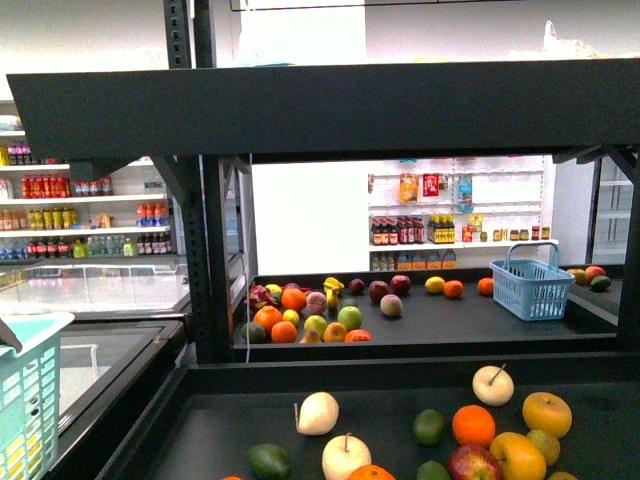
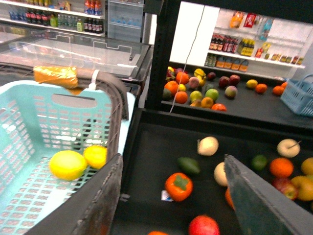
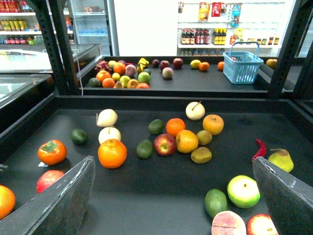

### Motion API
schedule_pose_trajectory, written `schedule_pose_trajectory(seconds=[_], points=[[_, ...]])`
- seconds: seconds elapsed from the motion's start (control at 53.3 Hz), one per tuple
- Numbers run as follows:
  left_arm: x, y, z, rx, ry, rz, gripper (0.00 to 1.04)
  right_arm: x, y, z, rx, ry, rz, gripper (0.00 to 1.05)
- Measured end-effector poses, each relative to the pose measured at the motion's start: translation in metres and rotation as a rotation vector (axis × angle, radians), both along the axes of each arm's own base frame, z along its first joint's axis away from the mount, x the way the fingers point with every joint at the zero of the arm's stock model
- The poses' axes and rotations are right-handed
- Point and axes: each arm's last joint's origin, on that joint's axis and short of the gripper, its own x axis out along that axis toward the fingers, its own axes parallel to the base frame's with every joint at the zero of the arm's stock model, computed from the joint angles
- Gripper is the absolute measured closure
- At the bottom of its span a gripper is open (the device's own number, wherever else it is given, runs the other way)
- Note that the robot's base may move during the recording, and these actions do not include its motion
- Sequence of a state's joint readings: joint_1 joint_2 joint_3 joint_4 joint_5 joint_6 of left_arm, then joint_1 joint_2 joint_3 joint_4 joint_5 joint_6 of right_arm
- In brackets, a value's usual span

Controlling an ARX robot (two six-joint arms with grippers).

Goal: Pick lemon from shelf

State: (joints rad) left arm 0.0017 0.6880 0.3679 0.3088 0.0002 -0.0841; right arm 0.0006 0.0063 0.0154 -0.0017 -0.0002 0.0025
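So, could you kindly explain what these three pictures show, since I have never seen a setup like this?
This is a two-armed robot in a shop. One picture comes from a camera on its body, facing a black shelf of loose fruit. The other two come from cameras on its wrists. The left wrist view shows the open left gripper, holding nothing, beside a pale green basket with two yellow lemons inside. The right wrist view shows the open right gripper, also holding nothing, above oranges, apples and pears. A blue basket stands on the shelf further back.

White store shelving (image 1: 85, 215) stocked with bottles, glass-topped freezer cases (image 1: 95, 285) alongside, white back wall (image 1: 308, 215) brightly lit
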Motion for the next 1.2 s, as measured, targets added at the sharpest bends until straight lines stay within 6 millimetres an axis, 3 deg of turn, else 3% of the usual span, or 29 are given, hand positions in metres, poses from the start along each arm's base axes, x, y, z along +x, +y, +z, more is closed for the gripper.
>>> schedule_pose_trajectory(seconds=[0.282,0.582,1.201], points=[[-0.021,0.000,-0.035,0.064,-0.004,-0.001,1.03,0.000,0.000,0.000,0.000,0.000,0.000,0.08],[-0.036,0.000,-0.057,0.070,-0.013,0.000,1.02,0.000,0.000,0.000,0.000,0.000,0.000,0.08],[-0.054,0.000,-0.079,0.073,-0.026,0.001,1.02,0.000,0.000,0.000,0.000,0.000,0.000,0.08]])
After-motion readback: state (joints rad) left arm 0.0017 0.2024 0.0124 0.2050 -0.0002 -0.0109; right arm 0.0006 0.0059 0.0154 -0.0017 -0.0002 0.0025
